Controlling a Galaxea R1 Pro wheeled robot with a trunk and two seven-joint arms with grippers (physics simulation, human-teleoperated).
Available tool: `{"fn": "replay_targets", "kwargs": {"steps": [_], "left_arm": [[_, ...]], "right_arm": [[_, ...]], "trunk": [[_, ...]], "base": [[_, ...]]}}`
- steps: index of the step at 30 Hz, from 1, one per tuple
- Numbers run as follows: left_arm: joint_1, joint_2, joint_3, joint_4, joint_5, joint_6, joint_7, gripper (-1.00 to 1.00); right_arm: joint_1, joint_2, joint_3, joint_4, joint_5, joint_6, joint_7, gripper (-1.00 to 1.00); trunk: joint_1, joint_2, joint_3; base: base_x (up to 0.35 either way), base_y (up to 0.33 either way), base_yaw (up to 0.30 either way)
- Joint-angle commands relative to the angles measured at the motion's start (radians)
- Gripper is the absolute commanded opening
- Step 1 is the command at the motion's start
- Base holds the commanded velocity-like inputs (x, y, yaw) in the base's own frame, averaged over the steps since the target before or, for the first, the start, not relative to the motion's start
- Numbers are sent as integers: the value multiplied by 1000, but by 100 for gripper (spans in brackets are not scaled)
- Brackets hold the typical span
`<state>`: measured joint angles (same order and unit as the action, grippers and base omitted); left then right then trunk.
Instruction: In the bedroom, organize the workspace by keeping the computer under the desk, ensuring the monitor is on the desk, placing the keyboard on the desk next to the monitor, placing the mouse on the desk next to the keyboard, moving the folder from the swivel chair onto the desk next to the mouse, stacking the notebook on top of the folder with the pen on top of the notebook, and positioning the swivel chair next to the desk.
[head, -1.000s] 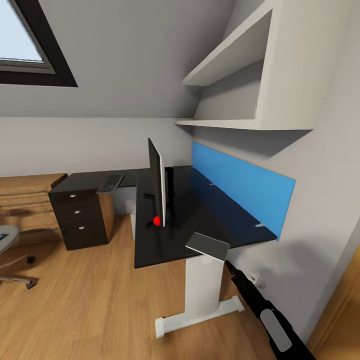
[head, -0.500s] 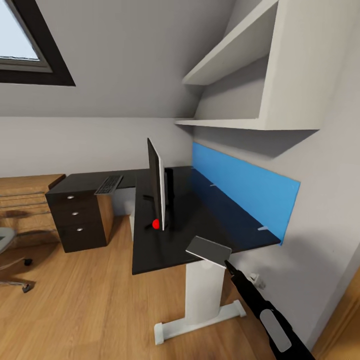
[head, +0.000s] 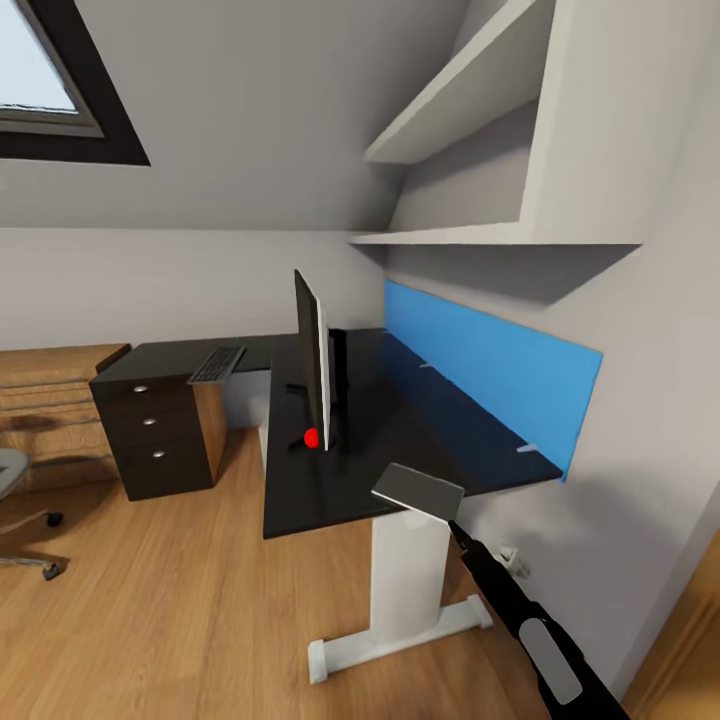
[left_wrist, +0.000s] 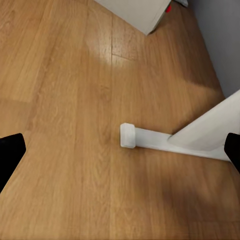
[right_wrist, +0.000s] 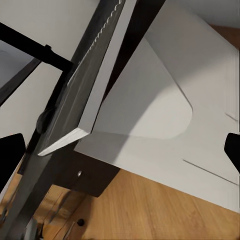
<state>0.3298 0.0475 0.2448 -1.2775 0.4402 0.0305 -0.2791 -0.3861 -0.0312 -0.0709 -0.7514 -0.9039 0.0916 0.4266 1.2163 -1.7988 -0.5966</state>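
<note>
The setting is identified as a home workspace in an attic room. A sloped ceiling with a dark-framed skylight (head: 50, 90) is seen at the far left. An L-shaped black surface (head: 400, 440) on a white leg (head: 405, 580) is placed against the right wall, backed by a blue panel (head: 490, 375). A monitor (head: 312, 365) and a keyboard (head: 218, 365) are carried on it. White wall shelves (head: 480, 150) are mounted above. A dark drawer unit (head: 150, 435), a swivel chair (head: 15, 500) and wood-plank flooring (head: 180, 620) are also shown.
</note>
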Motion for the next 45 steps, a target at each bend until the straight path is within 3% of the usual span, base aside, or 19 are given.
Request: {"fn": "replay_targets", "kwargs": {"steps": [1, 5, 45], "left_arm": [[0, 0, 1, 0, 10, 3, -5, 100], [0, 0, 1, 0, 9, 3, -4, 100], [0, 0, 1, 6, 11, -4, -3, 100]], "right_arm": [[0, 0, -3, 0, -10, 10, 4, 100], [0, 0, -2, 0, -10, 10, 4, 100], [0, 1, 0, 0, -10, 8, 4, 100]], "trunk": [[4, -8, -4], [19, -36, -17], [19, -36, -17]], "base": [[0, 0, 0], [0, 0, 0], [67, 36, 0]]}}
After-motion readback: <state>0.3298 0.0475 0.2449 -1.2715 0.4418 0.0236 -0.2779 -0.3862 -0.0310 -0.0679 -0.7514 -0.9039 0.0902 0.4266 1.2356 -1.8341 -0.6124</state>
